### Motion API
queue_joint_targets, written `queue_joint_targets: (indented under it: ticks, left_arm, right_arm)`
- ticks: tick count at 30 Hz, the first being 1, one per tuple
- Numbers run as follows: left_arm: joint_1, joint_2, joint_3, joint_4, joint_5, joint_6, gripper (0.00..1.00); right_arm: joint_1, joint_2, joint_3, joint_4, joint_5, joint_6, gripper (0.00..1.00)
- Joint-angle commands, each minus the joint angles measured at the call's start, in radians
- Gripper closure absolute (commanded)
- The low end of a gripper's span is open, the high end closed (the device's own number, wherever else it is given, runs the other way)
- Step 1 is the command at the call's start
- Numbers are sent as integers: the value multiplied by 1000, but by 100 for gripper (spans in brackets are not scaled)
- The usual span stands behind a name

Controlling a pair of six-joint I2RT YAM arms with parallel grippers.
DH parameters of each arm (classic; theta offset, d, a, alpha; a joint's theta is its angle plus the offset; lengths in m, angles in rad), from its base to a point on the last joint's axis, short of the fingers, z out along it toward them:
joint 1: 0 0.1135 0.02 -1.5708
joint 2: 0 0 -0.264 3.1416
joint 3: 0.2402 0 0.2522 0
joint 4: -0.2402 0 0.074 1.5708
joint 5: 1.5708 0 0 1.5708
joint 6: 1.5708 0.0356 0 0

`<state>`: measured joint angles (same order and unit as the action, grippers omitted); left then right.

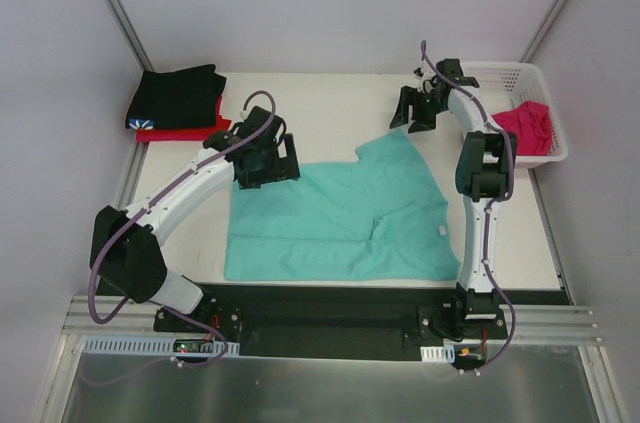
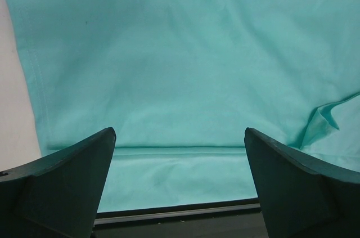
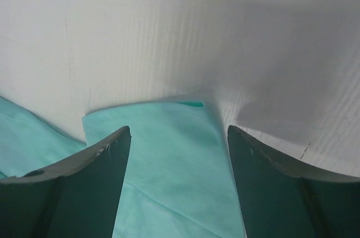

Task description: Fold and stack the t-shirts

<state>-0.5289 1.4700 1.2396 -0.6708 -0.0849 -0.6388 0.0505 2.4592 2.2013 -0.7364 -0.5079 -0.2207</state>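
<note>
A teal-green t-shirt [image 1: 340, 213] lies spread on the table's middle, its near part folded over. My left gripper [image 1: 268, 165] hangs open over the shirt's far left corner; in the left wrist view teal cloth [image 2: 180, 52] fills the space between the wide-apart fingers [image 2: 67, 182], none of it gripped. My right gripper [image 1: 418, 115] is open just past the shirt's far sleeve, and the sleeve end [image 3: 169, 165] lies flat between its fingers [image 3: 264, 182]. A folded black t-shirt [image 1: 178, 96] rests on a red one [image 1: 180, 131] at the back left. The magenta-pink t-shirt [image 1: 525, 128] lies crumpled in the basket.
A white lattice basket [image 1: 520, 73] stands at the back right corner beside the right arm. Grey walls close in the table on the left, back and right. A black strip and metal rail [image 1: 330, 328] with the arm bases run along the near edge.
</note>
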Motion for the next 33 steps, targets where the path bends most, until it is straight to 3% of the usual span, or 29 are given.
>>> queue_joint_targets:
  ticks: [1,28,31,32,33]
  left_arm:
    - [1,-16,35,-30,8,19,1]
    - [1,-62,47,-62,14,1,1]
    - [1,-69,47,-67,11,-1,1]
    - [1,-69,47,-67,13,-1,1]
    - [1,-71,49,-67,13,-2,1]
  right_arm:
    - [-24,21,60,11,-58,32,27]
    - [-1,43,12,-26,-138,126,36]
    - [-3,35,3,-31,-135,123,53]
    - [-1,34,-5,-31,-135,121,66]
    - [-1,32,-6,-32,-132,119,71]
